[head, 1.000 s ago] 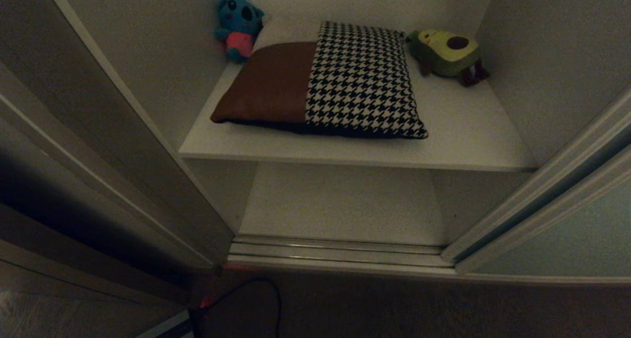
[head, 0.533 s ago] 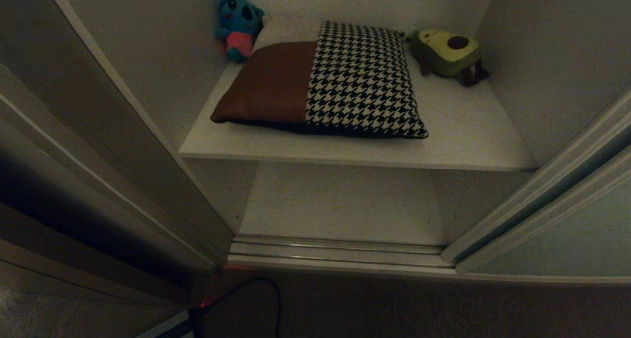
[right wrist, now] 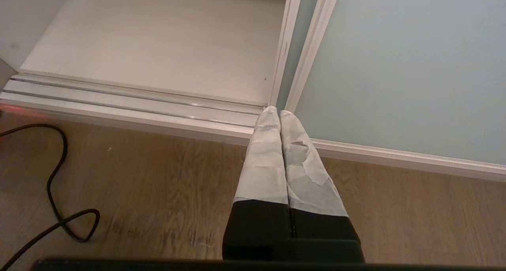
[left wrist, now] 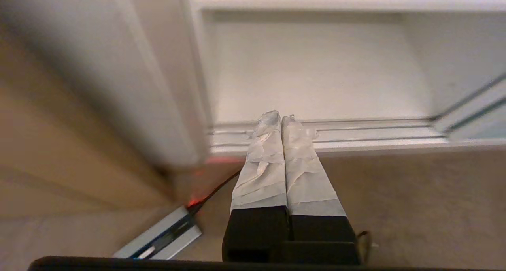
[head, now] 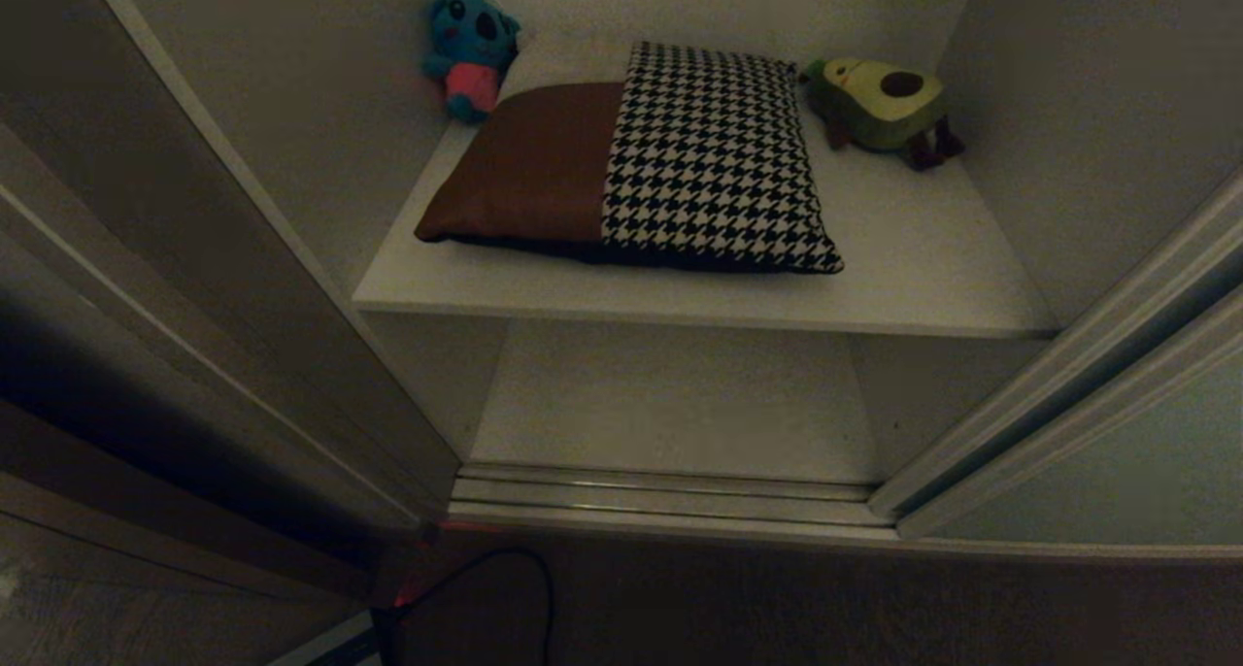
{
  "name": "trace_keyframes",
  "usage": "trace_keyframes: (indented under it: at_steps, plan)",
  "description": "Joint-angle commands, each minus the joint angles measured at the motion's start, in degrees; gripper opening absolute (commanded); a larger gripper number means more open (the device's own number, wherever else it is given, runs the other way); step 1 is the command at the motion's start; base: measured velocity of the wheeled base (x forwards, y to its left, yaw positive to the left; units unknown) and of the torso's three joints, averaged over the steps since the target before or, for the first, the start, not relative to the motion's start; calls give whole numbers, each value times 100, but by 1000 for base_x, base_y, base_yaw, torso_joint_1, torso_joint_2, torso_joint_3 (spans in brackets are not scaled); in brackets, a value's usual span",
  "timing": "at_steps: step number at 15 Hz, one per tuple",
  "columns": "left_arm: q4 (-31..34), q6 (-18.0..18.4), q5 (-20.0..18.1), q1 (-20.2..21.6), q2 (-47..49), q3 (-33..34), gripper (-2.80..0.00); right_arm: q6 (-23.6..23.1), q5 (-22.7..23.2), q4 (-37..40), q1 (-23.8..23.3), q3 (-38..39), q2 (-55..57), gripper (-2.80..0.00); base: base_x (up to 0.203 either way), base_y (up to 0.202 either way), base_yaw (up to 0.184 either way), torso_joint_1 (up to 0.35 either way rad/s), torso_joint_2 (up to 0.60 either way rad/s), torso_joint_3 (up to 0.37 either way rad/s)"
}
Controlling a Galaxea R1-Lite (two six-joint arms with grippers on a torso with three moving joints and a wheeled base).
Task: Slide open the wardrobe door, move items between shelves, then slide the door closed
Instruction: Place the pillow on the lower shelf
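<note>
The wardrobe stands open, its pale grey-green sliding door point(head: 1117, 452) pushed to the right. A square cushion point(head: 631, 161), brown beside black-and-white houndstooth, lies flat on the upper white shelf point(head: 913, 258). The lower shelf point(head: 670, 404) is bare. Neither arm shows in the head view. My left gripper point(left wrist: 280, 119) is shut on nothing and hangs over the floor in front of the door track point(left wrist: 355, 134). My right gripper point(right wrist: 275, 112) is also shut and empty, low by the door's point(right wrist: 403, 65) near edge.
A blue plush toy point(head: 471, 54) sits in the upper shelf's back left corner and an avocado plush point(head: 884, 103) at the back right. A black cable point(head: 505, 569) loops on the wooden floor. A silver box point(left wrist: 162, 237) with a red light lies left of the opening.
</note>
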State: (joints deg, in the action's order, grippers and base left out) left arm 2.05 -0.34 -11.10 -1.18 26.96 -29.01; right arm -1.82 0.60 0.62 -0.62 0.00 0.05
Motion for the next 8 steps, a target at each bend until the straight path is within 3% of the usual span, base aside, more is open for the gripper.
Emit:
trace_keyframes:
  at_steps: [1, 8]
  plan:
    - [-246, -16, -384, 2, 1180, -504, -280, -3, 2, -1, 1, 18, 4, -280, 0, 0, 0, 0, 0, 0]
    - [-2065, -22, -916, -146, 4010, -1755, -280, -3, 2, -1, 1, 18, 8, -280, 0, 0, 0, 0, 0, 0]
